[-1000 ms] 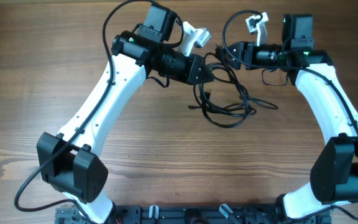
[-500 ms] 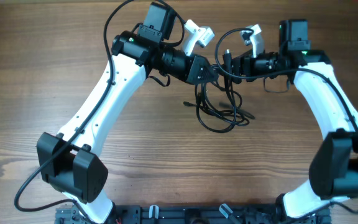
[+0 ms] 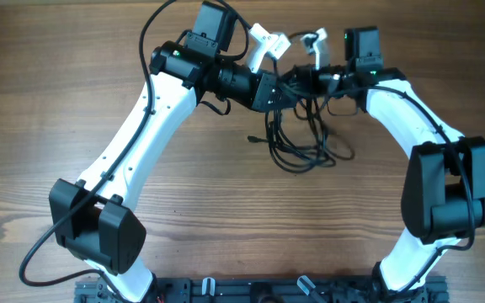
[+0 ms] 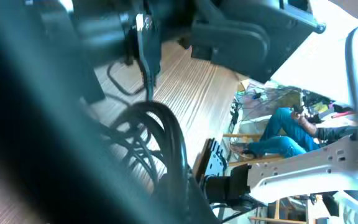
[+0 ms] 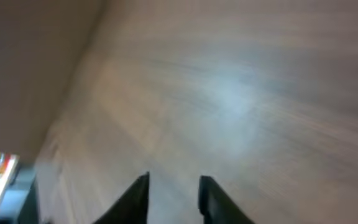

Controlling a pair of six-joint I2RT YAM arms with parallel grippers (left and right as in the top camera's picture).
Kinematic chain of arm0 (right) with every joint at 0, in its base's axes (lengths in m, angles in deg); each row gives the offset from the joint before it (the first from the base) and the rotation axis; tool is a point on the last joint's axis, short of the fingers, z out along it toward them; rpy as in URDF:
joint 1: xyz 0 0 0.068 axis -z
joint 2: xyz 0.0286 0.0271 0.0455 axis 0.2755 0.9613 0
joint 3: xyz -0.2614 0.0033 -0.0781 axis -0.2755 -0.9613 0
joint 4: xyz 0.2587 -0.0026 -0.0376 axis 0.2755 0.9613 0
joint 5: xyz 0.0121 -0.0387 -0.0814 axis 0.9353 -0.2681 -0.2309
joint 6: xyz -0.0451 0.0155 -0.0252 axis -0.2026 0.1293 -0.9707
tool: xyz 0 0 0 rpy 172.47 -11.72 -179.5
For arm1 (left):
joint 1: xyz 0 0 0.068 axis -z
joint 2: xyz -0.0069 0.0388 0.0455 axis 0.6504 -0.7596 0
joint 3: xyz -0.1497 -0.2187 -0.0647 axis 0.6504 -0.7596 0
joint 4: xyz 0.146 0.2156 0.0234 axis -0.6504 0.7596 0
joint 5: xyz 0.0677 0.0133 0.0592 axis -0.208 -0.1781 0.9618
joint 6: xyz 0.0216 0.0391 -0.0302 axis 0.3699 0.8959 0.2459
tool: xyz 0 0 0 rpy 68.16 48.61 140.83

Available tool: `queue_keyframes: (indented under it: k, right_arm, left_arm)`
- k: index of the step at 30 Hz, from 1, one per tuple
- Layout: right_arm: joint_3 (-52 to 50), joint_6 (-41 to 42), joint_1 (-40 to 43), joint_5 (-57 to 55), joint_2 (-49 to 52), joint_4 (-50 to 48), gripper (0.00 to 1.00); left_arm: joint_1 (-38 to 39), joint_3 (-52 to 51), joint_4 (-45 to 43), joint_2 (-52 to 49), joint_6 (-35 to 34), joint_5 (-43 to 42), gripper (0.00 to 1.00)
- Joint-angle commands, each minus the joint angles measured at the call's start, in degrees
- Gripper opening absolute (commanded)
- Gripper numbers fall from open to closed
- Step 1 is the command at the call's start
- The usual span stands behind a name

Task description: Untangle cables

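The cables are thin black cords, bunched at the top and hanging down into a loose tangle of loops in the air above the wooden table. My left gripper is shut on the bunched upper part. In the left wrist view the cables curve away as blurred dark loops. My right gripper points left, close beside the left gripper's tip and just above the bunch. In the right wrist view the right gripper stands open by a narrow gap. Only blurred table wood shows between its dark fingers.
The wooden table stretches wide to the left and in front of the tangle. A black rail runs along the front edge. Both white arms arch in from the front corners. A seated person in blue shows beyond the table.
The right arm has swung left until its gripper is next to the left gripper, and its jaws have narrowed. The cable tangle has drawn slightly left and closer together. The left arm has barely moved.
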Motion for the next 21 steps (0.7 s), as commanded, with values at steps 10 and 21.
queue_keyframes:
  k: [10,21]
  right_arm:
    - [0.4,24.1,16.5,3.6,-0.8,-17.6,0.06]
    - [0.4,24.1,26.8,4.4,-10.8,-15.7,0.05]
  left_arm:
    - [0.0,0.7,2.9,0.4,1.1,3.9,0.04]
    - [0.0,0.7,5.5,0.4,-9.3,27.9,0.04]
